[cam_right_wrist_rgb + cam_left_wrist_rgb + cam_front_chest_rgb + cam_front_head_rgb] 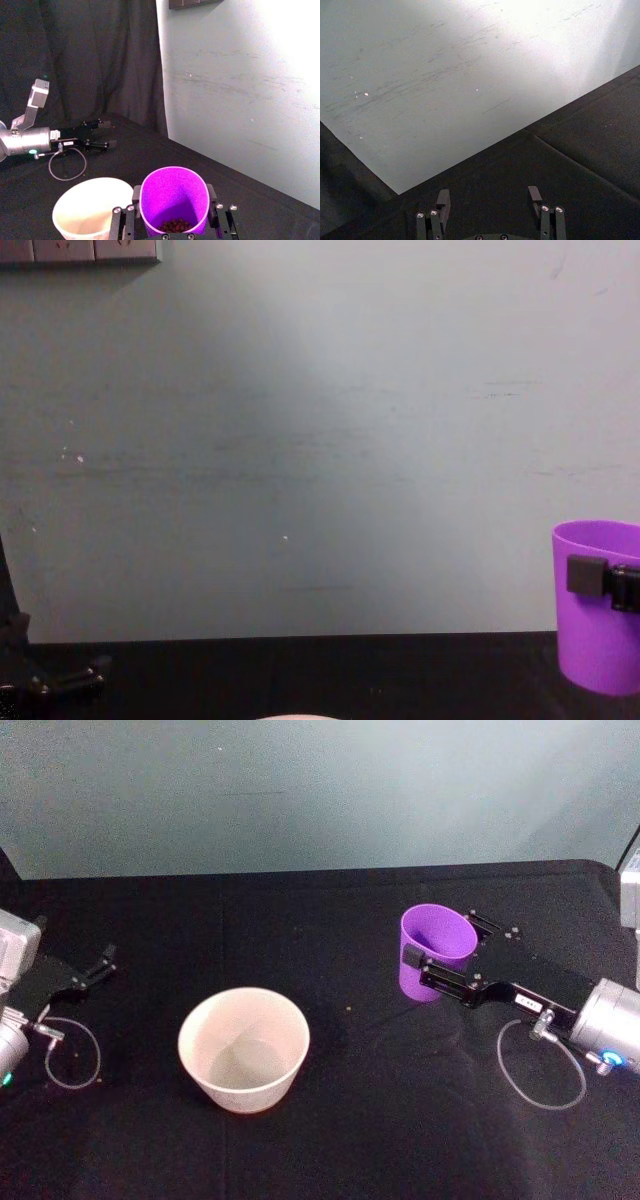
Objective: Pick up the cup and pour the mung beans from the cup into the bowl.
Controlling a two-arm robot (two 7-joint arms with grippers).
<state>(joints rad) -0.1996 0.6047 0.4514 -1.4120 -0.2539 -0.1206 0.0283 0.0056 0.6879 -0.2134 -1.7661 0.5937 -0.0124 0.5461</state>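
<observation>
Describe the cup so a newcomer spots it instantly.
On the black-draped table, look to the robot's right of the pale bowl, away from the parked left gripper. The cup stands upright in the right gripper: the only bright purple thing, narrower than the bowl, mung beans at its bottom.

The cup (438,952) was smooth, faintly glossy purple plastic; the bowl (213,1028) looked matt, pale. Black matt cloth (330,910) covered the table (400,1140), behind it a scuffed painted wall (300,790).

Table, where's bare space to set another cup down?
Bare cloth lies between the bowl and the cup, and behind the bowl toward the wall. Crowded: around the right gripper clamping the cup, and beside the left gripper at the left edge.
</observation>
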